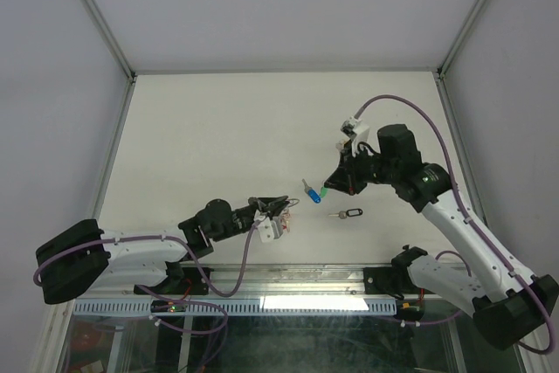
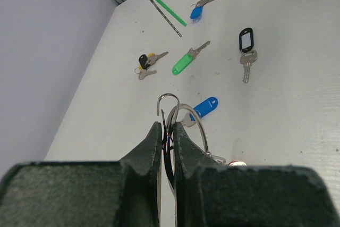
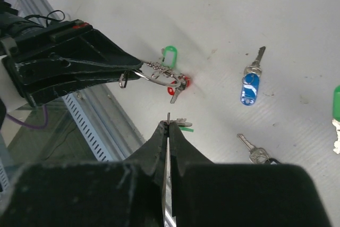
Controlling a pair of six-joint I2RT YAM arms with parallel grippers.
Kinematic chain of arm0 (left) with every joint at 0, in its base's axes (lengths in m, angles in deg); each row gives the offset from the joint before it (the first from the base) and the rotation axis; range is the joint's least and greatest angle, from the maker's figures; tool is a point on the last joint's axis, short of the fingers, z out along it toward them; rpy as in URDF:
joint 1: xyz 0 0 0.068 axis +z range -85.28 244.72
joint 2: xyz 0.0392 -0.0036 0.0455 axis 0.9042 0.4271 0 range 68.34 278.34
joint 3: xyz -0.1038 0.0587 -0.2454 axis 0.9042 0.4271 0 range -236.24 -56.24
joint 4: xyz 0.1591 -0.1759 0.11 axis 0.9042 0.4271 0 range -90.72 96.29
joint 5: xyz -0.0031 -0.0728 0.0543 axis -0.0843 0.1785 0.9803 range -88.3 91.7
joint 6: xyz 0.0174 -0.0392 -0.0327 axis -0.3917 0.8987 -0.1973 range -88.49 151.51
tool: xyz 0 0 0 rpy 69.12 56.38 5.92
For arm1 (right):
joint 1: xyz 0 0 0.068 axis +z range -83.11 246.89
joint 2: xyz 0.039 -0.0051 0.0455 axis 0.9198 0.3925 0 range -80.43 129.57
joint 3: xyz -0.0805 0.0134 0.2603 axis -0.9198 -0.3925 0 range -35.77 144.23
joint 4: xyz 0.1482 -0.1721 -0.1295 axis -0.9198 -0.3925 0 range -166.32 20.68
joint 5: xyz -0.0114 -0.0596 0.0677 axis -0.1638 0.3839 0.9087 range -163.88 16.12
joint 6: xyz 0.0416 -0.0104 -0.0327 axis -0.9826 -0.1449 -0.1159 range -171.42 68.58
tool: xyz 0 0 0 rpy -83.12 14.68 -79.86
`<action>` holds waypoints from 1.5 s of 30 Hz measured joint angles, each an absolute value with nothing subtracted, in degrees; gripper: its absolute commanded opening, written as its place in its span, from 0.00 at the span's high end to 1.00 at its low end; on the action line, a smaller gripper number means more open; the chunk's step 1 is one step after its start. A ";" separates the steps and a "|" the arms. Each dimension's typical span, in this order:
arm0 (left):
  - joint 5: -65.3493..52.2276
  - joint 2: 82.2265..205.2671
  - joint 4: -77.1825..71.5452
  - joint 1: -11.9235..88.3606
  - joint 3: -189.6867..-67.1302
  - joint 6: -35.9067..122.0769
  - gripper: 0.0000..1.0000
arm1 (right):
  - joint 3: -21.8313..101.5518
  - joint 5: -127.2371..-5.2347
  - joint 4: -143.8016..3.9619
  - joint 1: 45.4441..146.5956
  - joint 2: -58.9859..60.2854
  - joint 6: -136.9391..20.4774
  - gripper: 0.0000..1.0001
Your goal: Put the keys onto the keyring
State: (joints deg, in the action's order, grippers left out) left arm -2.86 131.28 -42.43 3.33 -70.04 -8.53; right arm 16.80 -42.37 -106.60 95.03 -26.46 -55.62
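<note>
**Keyring** (image 3: pixel 151 74): a thin silver wire loop, pinched at one edge between the closed fingers of the left gripper (image 2: pixel 167 131). It is held well above the table (image 1: pixel 218 128), about midway across and near the front edge. The ring projects straight out past the fingertips. Its long axis lies in line with the gripper and is directed toward the right gripper (image 3: pixel 168 127). The free wire end curls into a small hook (image 2: pixel 167 99) on the far side. A red-capped key (image 3: pixel 180 82) and a green tag (image 3: pixel 169 54) hang from the ring's outer end. Whether they touch the surface cannot be told.

**Right gripper:** also clamped shut, it grips a green-capped key (image 2: pixel 162 5) seen edge-on. The key's long axis slants, with the blade tip (image 2: pixel 179 34) lowest and aimed toward the ring, apart from it.

**On the table, between the two grippers:**
- a blue-capped key (image 2: pixel 204 107), just beyond the ring
- a loose green key (image 2: pixel 182 64)
- a black-tagged key (image 2: pixel 245 43)
- a second blue-capped key (image 2: pixel 197 10)
- a black-and-yellow bunch (image 2: pixel 144 61)

All lie apart from one another. One blue-capped key carries white marks on its cap, too small to read.
</note>
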 measured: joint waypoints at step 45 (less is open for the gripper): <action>-11.47 125.25 -35.46 3.33 -69.67 -12.90 1.00 | 34.64 -47.44 -120.96 116.41 -7.46 -10.55 1.00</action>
State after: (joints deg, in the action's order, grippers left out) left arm -11.47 125.25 -35.46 3.33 -69.67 -12.90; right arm 34.64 -47.44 -120.96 116.41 -7.46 -10.55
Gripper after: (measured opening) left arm 0.038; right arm 0.007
